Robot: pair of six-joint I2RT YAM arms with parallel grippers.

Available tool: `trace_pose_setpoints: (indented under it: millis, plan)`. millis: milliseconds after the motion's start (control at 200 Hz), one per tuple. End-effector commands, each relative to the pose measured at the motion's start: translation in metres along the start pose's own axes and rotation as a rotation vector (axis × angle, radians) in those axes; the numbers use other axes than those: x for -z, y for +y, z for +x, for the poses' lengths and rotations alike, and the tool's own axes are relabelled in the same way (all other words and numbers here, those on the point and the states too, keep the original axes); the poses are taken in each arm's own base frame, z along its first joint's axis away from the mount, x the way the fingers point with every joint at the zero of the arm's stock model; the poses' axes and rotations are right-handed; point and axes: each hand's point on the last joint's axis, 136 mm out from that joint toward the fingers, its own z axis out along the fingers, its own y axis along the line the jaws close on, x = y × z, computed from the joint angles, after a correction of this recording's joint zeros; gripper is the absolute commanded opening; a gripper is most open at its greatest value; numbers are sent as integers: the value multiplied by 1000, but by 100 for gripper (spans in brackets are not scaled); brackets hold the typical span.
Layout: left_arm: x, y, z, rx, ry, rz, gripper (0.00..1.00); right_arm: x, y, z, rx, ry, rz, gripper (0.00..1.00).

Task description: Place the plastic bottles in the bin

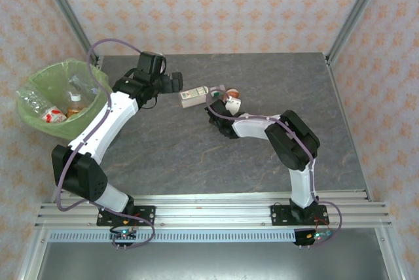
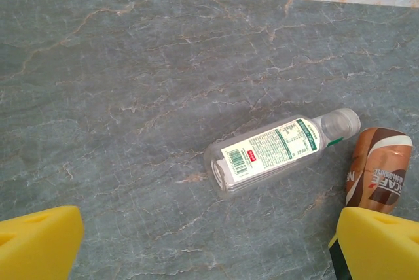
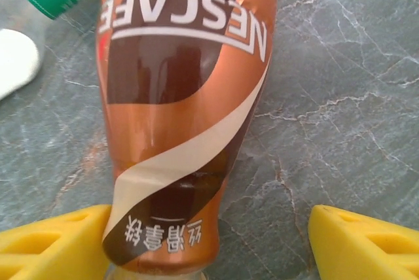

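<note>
Closely, the right gripper (image 3: 209, 221) straddles the brown-labelled bottle (image 3: 183, 97) lying on the table (image 1: 196, 156). Its wrist view has one yellow finger against the bottle's side and the other standing clear, so the jaws are spread, not clamped. Just beside lies the white-green bottle (image 2: 275, 151), near the middle of the far edge, ahead of the left gripper (image 2: 209, 227), whose fingers stand wide apart. From above, the bin (image 1: 26, 116) sits by the far left corner with bottles (image 1: 54, 115) inside.
</note>
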Motion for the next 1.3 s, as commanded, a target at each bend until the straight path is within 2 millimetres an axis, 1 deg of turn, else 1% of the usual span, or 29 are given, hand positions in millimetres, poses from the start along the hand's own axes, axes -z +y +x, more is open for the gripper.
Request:
trace_pose_setpoints:
  millis: [0,55,125,245,305,445,515,601,766,896,1056,1296]
  plan:
    - [-1,8,6,13,15,-42,100,-5,5,-5,-6,-22,16,77]
    - [-1,8,7,13,18,-42,100,-7,4,-4,-2,-22,25,76]
    - [-1,9,8,14,20,-44,100,-8,1,-3,1,-28,36,73]
    - [-2,9,9,16,23,-48,100,-9,-2,-1,22,-30,34,63]
    - [-2,10,9,17,25,-50,100,-9,-4,1,22,-29,36,59]
    - [-2,10,10,19,25,-52,100,-6,-16,0,31,-44,82,53]
    - [-2,10,10,19,26,-52,100,-4,-23,0,40,-57,100,47]
    - [-3,10,10,19,27,-51,100,0,-30,-1,48,-71,107,43]
    - [-4,9,10,22,30,-48,100,6,-40,0,53,-83,103,37]
    - [-4,8,11,24,31,-44,100,12,-43,0,68,-91,79,28]
    - [-4,8,11,28,32,-41,100,21,-44,-5,78,-112,56,17]
    - [-3,5,12,35,35,-23,100,36,-48,-17,67,-158,29,5]
